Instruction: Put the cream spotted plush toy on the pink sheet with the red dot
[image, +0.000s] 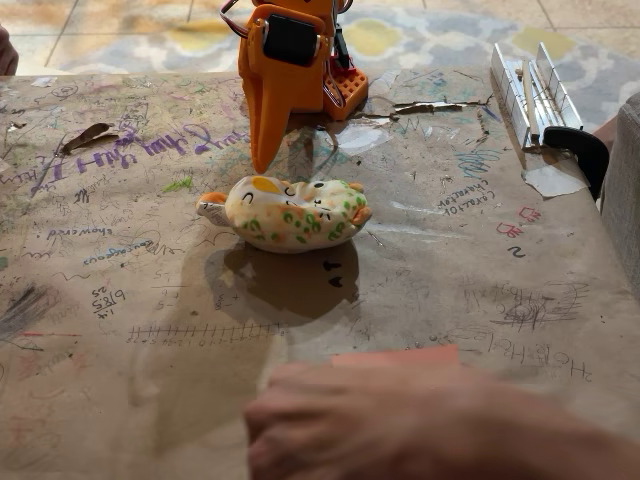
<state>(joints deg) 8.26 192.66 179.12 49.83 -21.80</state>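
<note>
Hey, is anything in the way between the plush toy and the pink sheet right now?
No. A person's hand lies over the pink sheet at the near edge of the table, covering nearly all of it. The bare paper between the plush toy and the sheet holds nothing.

Pink sheet with the red dot (420, 356): from my remote seat I see only a thin salmon strip; a person's hand covers the rest, dot included.
Hand (420, 425): blurred, cut off by the bottom and right edges.
Gripper (275, 110): orange, its top cropped by the upper edge; I see one pointed finger and cannot tell how the jaws stand.
Cream spotted plush toy (288, 212): lying on its side, its underside hidden against the table.
Metal rails (530, 90): far right, partly behind a black clamp (580, 148).
Table (120, 300) scribbles: mostly too small to read.
</note>
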